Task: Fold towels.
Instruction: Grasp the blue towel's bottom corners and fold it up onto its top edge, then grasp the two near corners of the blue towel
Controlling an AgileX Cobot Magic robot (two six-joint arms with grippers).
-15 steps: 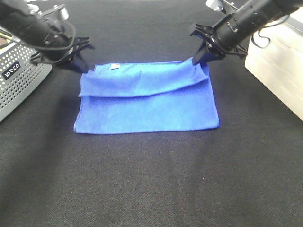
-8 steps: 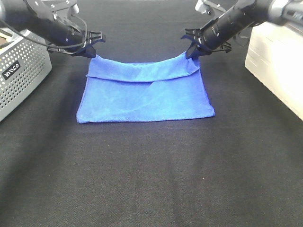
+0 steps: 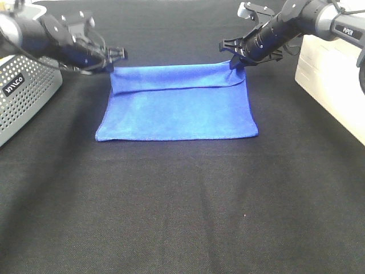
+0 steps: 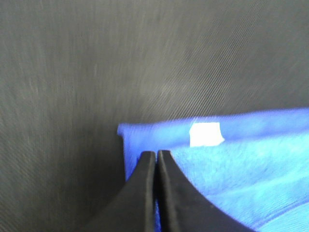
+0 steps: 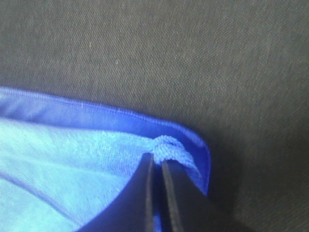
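Jaws, left and right, clamp two corners of the blue terry-cloth towel (image 3: 177, 111), doubled on the black cloth counter (image 3: 182, 217) beside the grey perforated metal basket (image 3: 25, 94). If bunched nap snags on release, the top layer could drag askew.

Our jaws hold the two corners of the folded blue towel (image 3: 178, 105) nearest the far edge of the black counter (image 3: 182, 217).
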